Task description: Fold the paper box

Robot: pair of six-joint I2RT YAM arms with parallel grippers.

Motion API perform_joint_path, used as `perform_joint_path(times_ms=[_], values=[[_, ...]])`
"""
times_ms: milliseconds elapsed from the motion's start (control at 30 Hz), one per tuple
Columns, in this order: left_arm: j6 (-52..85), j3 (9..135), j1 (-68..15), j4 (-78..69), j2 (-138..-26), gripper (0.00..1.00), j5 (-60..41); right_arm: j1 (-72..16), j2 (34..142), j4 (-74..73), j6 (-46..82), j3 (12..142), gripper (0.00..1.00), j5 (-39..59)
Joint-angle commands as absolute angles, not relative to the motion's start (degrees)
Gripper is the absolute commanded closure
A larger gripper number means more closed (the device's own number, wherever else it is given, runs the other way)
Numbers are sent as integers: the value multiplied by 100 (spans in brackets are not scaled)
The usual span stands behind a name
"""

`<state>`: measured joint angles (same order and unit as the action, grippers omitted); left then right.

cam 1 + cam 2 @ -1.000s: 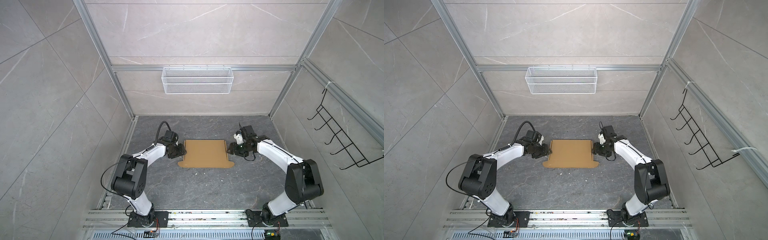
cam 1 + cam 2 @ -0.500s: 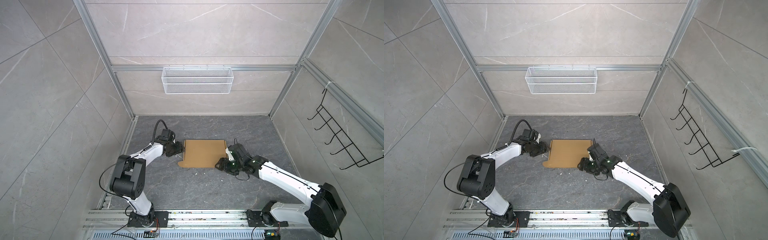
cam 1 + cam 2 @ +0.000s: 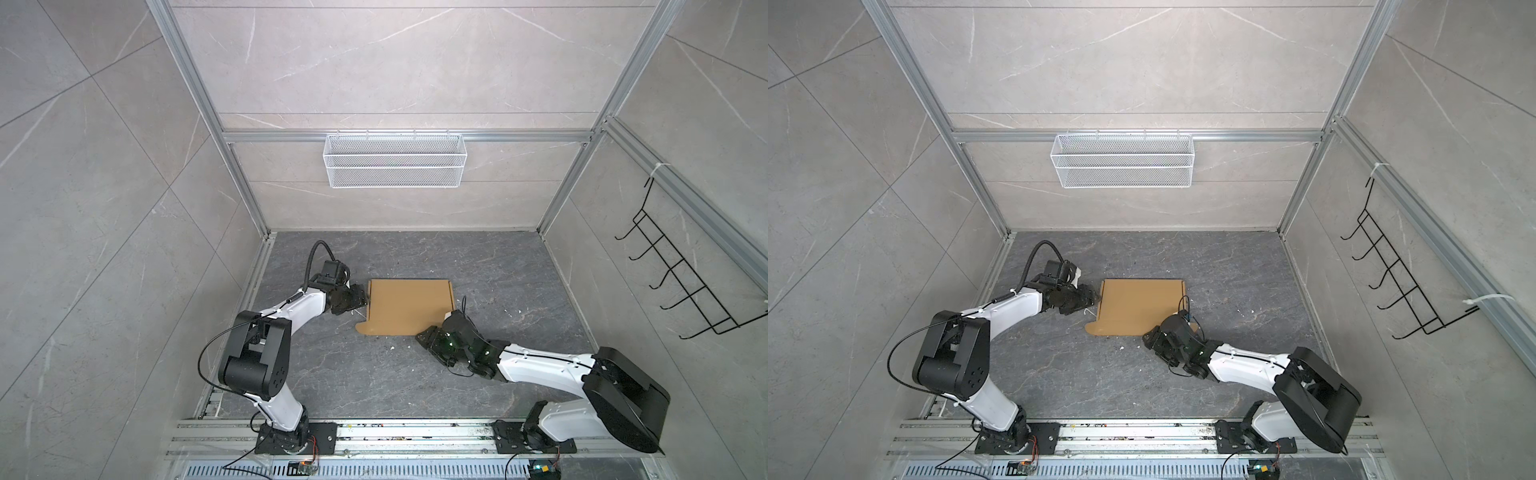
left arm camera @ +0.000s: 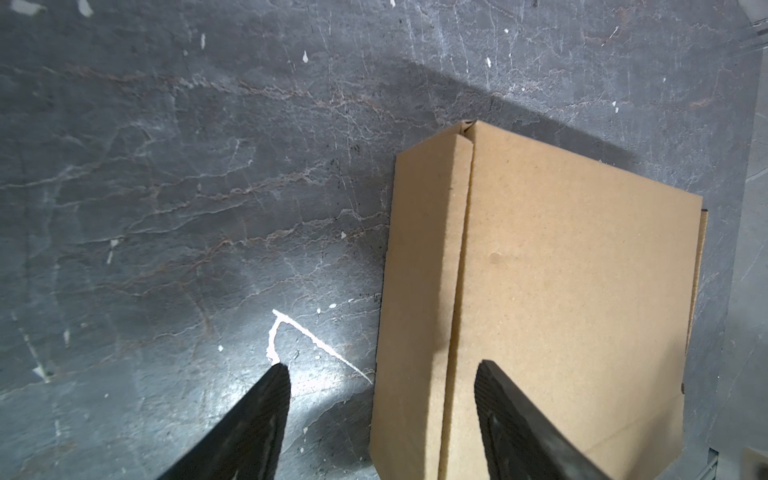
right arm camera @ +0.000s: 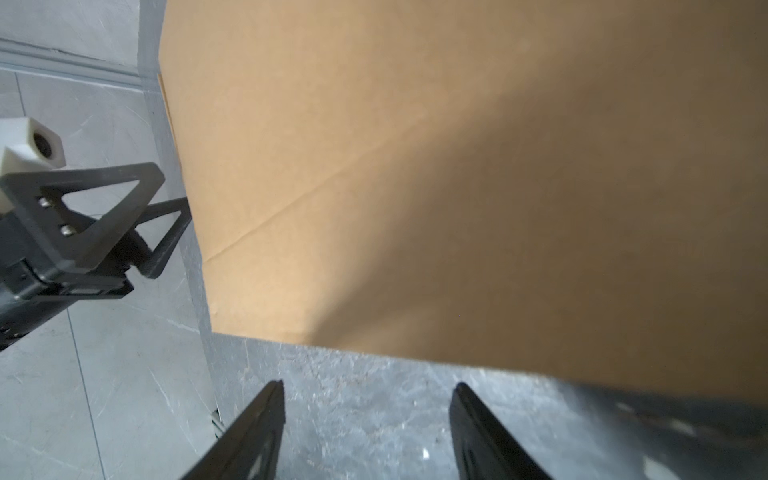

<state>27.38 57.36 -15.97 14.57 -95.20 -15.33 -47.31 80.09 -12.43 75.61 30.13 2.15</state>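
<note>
We see the paper box (image 3: pixel 409 305) lying flat on the bench (image 3: pixel 374 374). Our left hand (image 3: pixel 362 297) is spread open, empty, straddling the box's left edge. Our right hand (image 3: pixel 423 337), open too, sits just off its near right corner.

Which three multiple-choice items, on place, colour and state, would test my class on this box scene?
1. Where is the paper box? A lying on the table; B lifted in the air; C standing on edge.
2. Its colour? A white; B brown; C black.
3. The jaws of the left gripper? A shut empty; B shut on the box; C open.
1A: both top views show it lying on the table. 2B: plain brown cardboard. 3C: the left wrist view shows them spread wide.
</note>
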Motion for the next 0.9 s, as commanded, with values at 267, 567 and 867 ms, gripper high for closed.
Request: perform_joint_path(times_ms=[267, 567, 867], values=[[2659, 5723, -1558, 1327, -9299, 27, -1586, -4852, 8273, -2466, 8328, 2706, 39, -687], [2634, 5715, -1558, 1354, -9271, 27, -1591, -4859, 8380, -2769, 8183, 2742, 45, -898], [2625, 5738, -1559, 1376, -9191, 27, -1553, -4852, 8132, -2587, 7840, 2918, 45, -1028]])
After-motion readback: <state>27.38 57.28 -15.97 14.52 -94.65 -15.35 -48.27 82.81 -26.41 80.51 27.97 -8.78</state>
